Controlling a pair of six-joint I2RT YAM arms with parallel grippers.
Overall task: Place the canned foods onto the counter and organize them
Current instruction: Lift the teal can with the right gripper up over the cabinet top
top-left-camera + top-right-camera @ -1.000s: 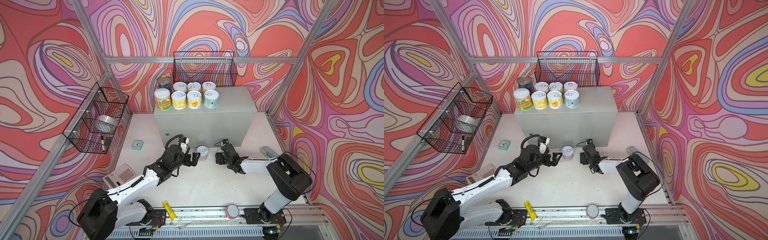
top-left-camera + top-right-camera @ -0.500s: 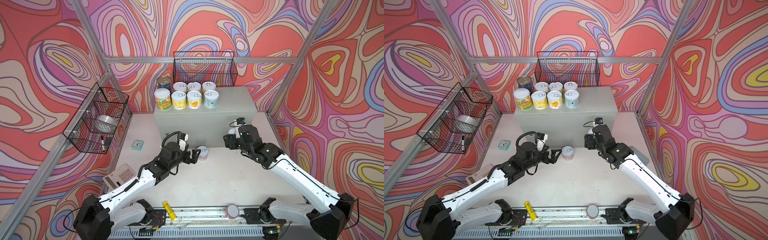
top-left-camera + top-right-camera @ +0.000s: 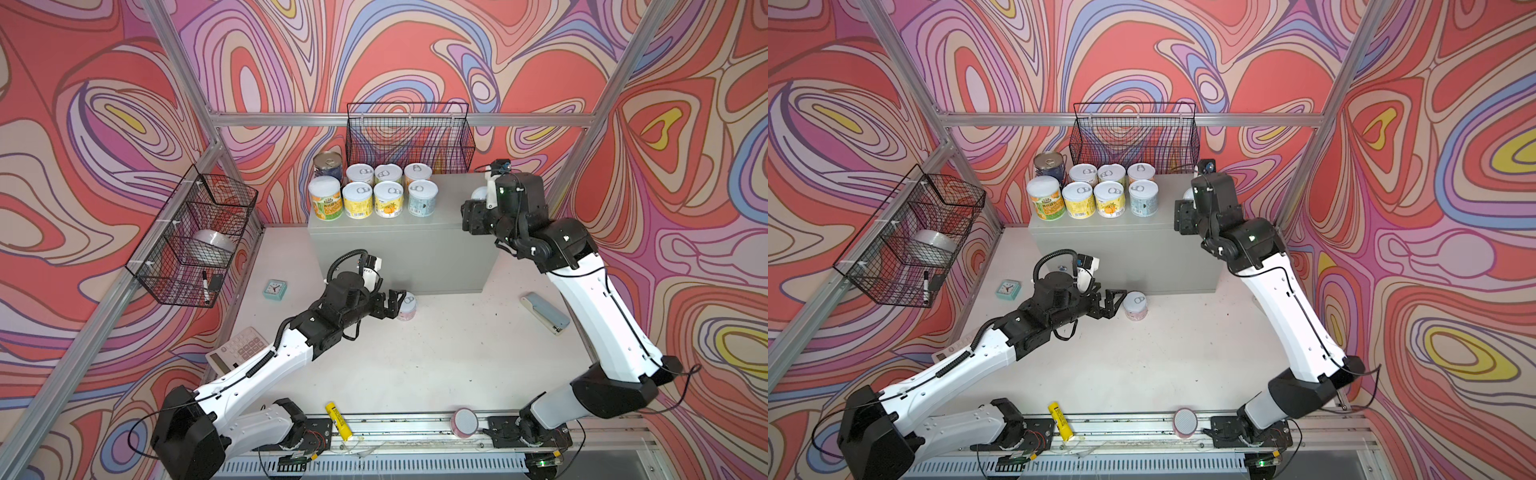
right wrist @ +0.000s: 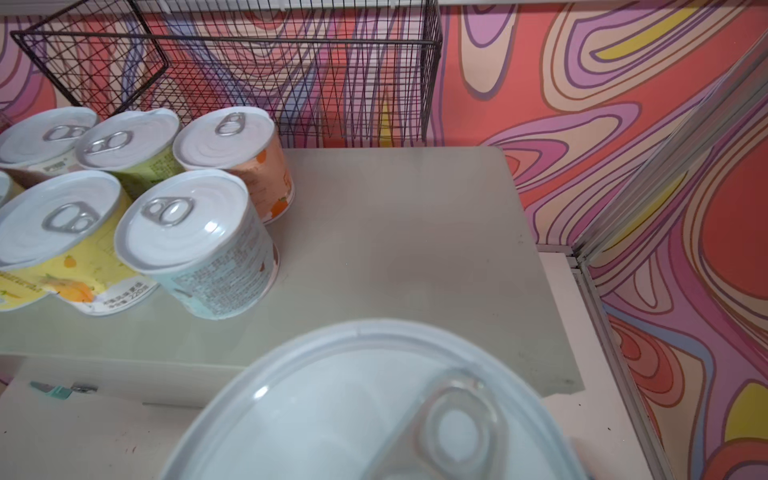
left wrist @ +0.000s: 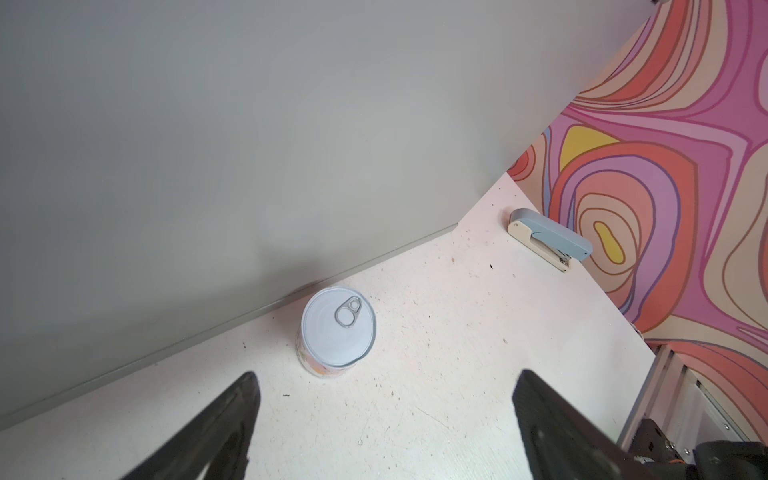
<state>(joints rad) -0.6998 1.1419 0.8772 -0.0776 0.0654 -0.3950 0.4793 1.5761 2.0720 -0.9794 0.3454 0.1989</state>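
Canned foods (image 3: 389, 201) are mostly in place. Eight stand upright in two tight rows on the grey desk (image 3: 446, 199), ahead of the right gripper (image 3: 477, 205) and off to one side, in front of the back wire basket (image 3: 409, 135). A ninth, the white-lidded can (image 4: 374, 407), is clamped in the right gripper, which hangs over the bare end of the desk top near its front edge. I judge it is about to be set down beside the rows. The tenth, the pink can (image 5: 338, 332), stands upright on the white base board (image 3: 436, 353), close against the desk's front wall. It is just ahead of the left gripper (image 5: 386, 419), whose fingers are spread wide and empty. By my reading, two placements remain. Most lids are plain white with pull tabs; one rear can has a bare metal top. The labels carry fruit pictures and small Chinese print. On a yellow label what looks like "220" can be made out, but the rest is too small to read. Well beyond the left gripper lies a stapler (image 5: 548, 241).
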